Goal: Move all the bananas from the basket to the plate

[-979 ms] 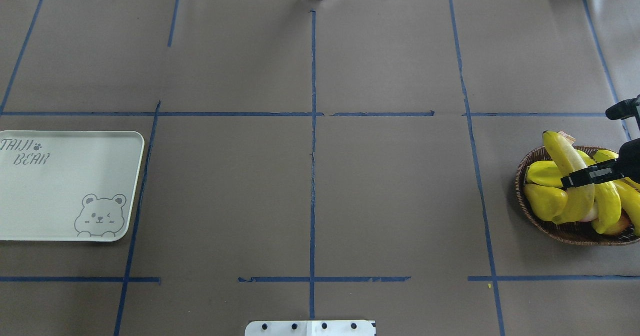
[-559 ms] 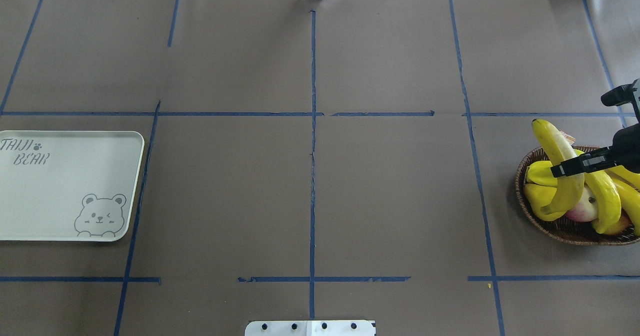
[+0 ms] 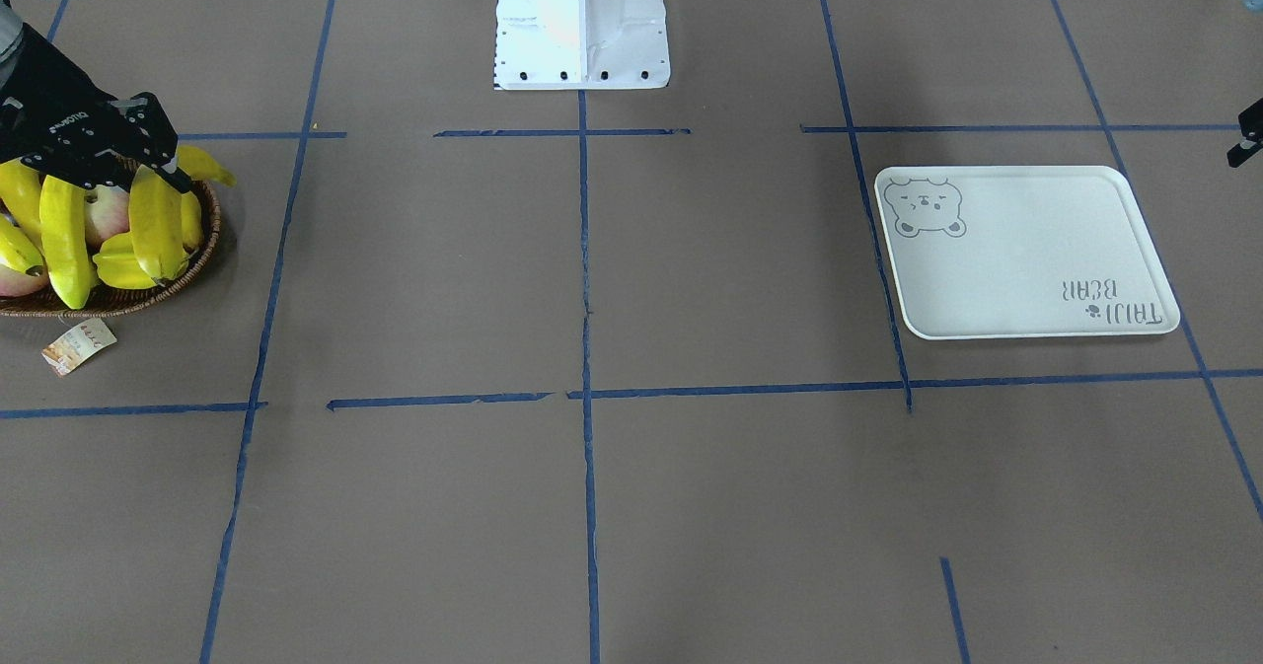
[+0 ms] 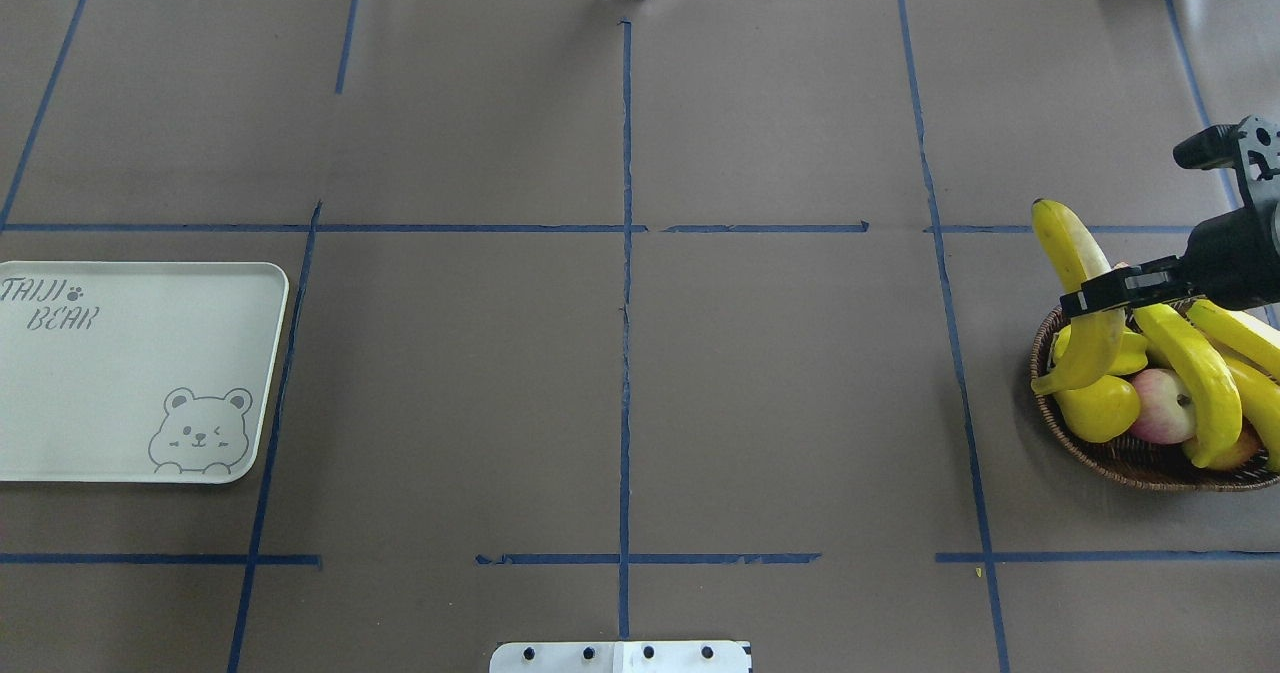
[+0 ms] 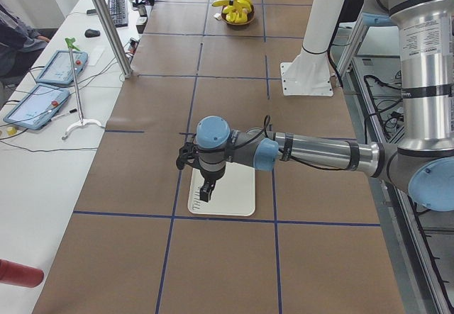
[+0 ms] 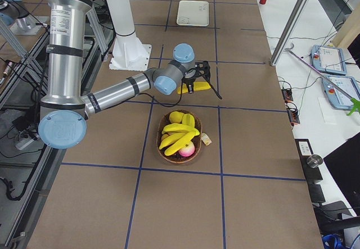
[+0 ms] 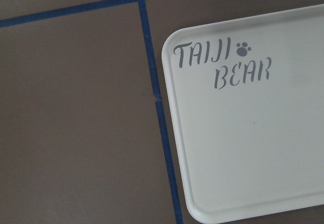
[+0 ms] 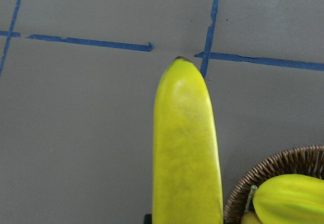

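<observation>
The plate point(image 4: 130, 373) lies at the left end of the table point(image 4: 620, 403), and no banana is on it yet. The left claw point(image 5: 206, 191) hangs just above it (whether it is apart or together, I cannot tell). If the right arm point(image 6: 118, 94) brings fruit there, I judge it can strike this claw.

At the right, the right claw point(image 4: 1092, 299) is clamped across the middle of one banana point(image 4: 1066, 245), which is lifted above the basket point(image 4: 1120, 461). The skin looks glossy and the plate is well apart from here, so in a quick move the banana may turn or slide out of the grip. The other bananas point(image 4: 1190, 378) lie in the basket among other fruit point(image 4: 1162, 403).

The left arm point(image 5: 319, 151) is stretched low and nearly level over the table, with its claw pointing down. The right arm reaches out over the basket, its claw also pointing down, and the banana sits crossways in it with one end toward the far side.
</observation>
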